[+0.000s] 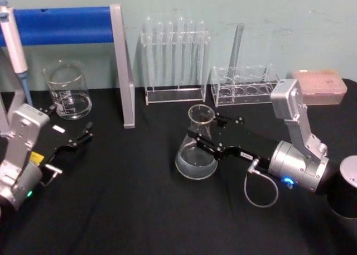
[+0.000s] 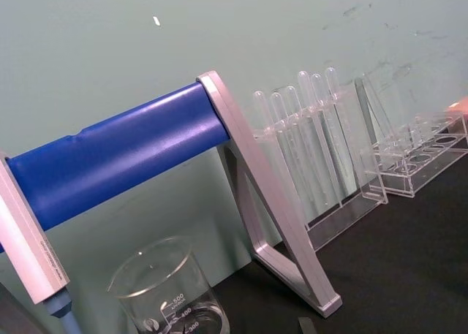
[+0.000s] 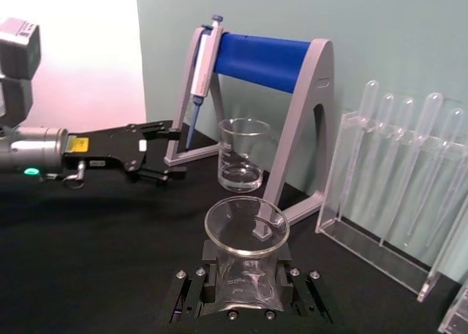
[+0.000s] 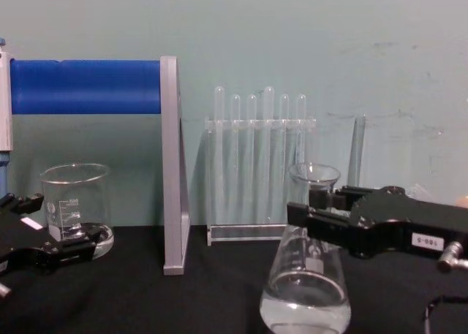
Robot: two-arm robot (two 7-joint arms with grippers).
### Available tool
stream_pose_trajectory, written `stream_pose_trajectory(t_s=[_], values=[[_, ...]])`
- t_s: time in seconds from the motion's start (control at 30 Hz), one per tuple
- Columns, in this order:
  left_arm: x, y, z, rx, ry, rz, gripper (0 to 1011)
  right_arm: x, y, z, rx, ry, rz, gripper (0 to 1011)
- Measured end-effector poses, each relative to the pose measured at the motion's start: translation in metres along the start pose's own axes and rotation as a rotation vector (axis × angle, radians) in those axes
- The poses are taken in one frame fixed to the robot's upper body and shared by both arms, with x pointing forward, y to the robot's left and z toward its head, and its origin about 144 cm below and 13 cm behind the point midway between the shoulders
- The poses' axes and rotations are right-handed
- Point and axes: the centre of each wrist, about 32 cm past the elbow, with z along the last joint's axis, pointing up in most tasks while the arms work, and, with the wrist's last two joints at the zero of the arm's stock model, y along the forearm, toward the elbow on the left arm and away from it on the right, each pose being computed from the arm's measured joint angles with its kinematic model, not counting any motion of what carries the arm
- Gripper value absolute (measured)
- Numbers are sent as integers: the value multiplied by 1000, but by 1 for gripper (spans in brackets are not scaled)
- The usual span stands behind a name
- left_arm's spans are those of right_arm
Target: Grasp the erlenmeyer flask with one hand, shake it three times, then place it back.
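Right gripper clamps the upright erlenmeyer flask at its neck, frame centre — left gripper open, idle, lower left.

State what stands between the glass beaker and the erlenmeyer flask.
The grey end frame of the blue-barred stand stands between the beaker and the erlenmeyer flask, plain in the chest view; the rest is bare black table.
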Motion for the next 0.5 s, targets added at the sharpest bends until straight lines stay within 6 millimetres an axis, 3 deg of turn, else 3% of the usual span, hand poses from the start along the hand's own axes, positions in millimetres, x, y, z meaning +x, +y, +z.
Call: stream_pose_trajectory(t_s=[0.5], values=[[0,0,0,0,0,0,1001,5,-7,-11,-15,-12,106,457]])
